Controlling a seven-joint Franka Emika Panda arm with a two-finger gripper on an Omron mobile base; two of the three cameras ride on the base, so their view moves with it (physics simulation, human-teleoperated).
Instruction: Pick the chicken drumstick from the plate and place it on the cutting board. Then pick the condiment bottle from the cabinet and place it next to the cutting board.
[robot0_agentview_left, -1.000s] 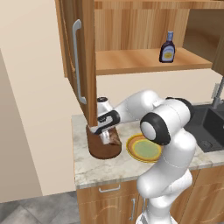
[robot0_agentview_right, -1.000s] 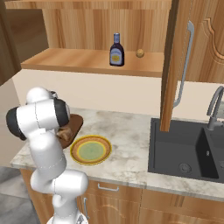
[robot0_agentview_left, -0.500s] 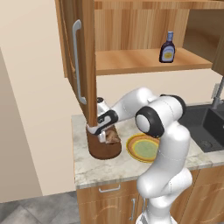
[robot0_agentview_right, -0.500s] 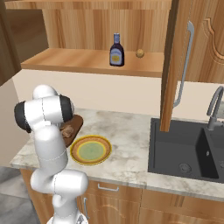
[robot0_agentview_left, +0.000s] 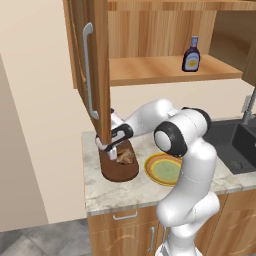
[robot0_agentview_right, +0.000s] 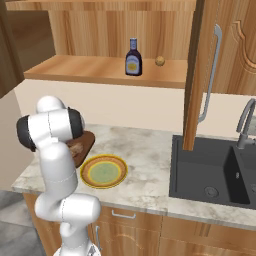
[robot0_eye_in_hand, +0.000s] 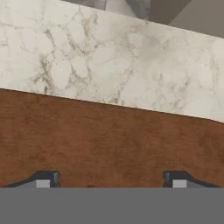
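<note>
Fingers (robot0_eye_in_hand: 46, 180) of the gripper (robot0_eye_in_hand: 109, 179) stand wide apart and hold nothing. In the hand view their two dark tips poke up over the brown wood of the cutting board (robot0_eye_in_hand: 109, 144), with pale marble counter (robot0_eye_in_hand: 109, 65) past the board's edge.

From the left base view, the gripper (robot0_agentview_left: 113, 151) hangs low over the cutting board (robot0_agentview_left: 118, 169), and the chicken drumstick (robot0_agentview_left: 127, 157) lies on the board just beside the fingertips. I cannot tell if they touch it. The drumstick is small and golden brown.

The yellow plate (robot0_agentview_left: 152, 175) with the orange ring sits on the counter just beside the board. The dark condiment bottle (robot0_agentview_left: 191, 54) with a yellowish label stands upright on the shelf of the cabinet (robot0_agentview_left: 165, 72), well above the board.
</note>
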